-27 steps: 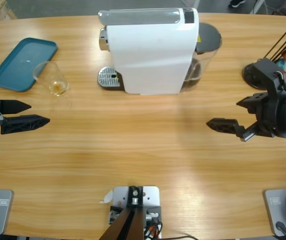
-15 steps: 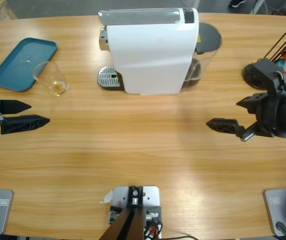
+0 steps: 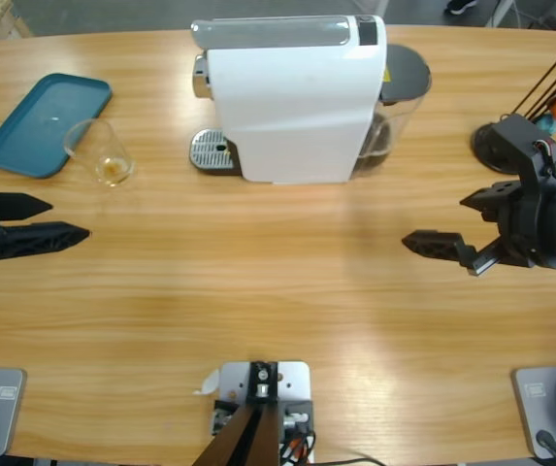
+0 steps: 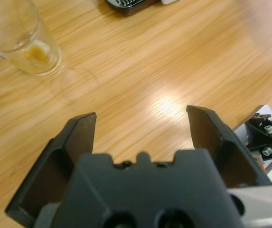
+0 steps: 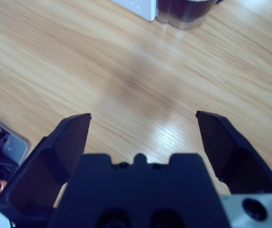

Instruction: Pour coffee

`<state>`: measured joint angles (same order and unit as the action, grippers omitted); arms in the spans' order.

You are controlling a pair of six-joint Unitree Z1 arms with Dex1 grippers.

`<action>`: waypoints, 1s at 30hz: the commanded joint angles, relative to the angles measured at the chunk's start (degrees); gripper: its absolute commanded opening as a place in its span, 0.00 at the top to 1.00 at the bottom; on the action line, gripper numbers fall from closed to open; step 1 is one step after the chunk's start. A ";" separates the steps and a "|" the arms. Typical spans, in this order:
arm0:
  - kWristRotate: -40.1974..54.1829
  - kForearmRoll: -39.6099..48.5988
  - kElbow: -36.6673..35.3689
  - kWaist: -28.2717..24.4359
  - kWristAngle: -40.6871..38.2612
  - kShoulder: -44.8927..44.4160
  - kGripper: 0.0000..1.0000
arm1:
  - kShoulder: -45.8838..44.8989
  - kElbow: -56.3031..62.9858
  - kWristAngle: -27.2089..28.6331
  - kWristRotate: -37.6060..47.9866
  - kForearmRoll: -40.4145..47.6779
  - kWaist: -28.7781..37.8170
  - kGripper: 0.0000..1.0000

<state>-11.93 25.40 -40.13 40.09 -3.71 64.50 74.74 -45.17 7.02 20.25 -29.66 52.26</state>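
The wooden tabletop (image 3: 258, 291) carries a white coffee machine (image 3: 292, 97). The coffee (image 3: 113, 171) sits in a glass tumbler (image 3: 101, 150). Left hand (image 3: 49, 218) and right hand (image 3: 447, 223) are spread, empty.

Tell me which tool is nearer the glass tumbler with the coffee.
The left tool is nearer. It sits open at the table's left edge, just short of the glass tumbler and not touching it. The right tool is open too, far across the table beyond the coffee machine.
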 commanded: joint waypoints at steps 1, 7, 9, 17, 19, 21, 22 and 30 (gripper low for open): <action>2.16 4.25 -2.44 -0.45 2.38 -7.16 0.13 | 2.71 1.13 0.97 -0.56 0.66 0.56 0.01; 7.98 5.54 -5.89 -0.45 14.77 -8.84 0.12 | 4.21 0.94 0.97 -0.21 0.61 0.56 0.01; 8.98 5.54 -6.96 -0.45 18.20 -6.86 0.12 | 4.37 0.96 0.97 -0.12 0.57 0.56 0.02; 2.74 -1.02 -5.77 -0.45 18.83 -2.41 0.12 | 4.03 0.96 0.52 0.02 0.48 0.56 0.02; 1.65 -2.50 -5.17 -0.45 18.51 -1.83 0.12 | 3.57 0.98 0.36 -0.02 0.48 0.56 0.02; 2.39 -2.55 -5.05 -0.45 18.57 -1.92 0.12 | 2.92 1.13 0.43 -0.02 0.48 0.56 0.02; 2.84 -2.55 -5.05 -0.45 18.57 -1.99 0.12 | 2.77 1.26 0.41 -0.04 0.48 0.56 0.02; -1.48 -11.85 -8.17 -0.45 8.35 0.70 0.13 | 3.31 1.13 0.36 0.00 0.57 0.56 0.02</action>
<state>-8.97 21.56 -47.24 40.04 13.10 61.12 77.31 -45.17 7.02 20.25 -29.66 52.26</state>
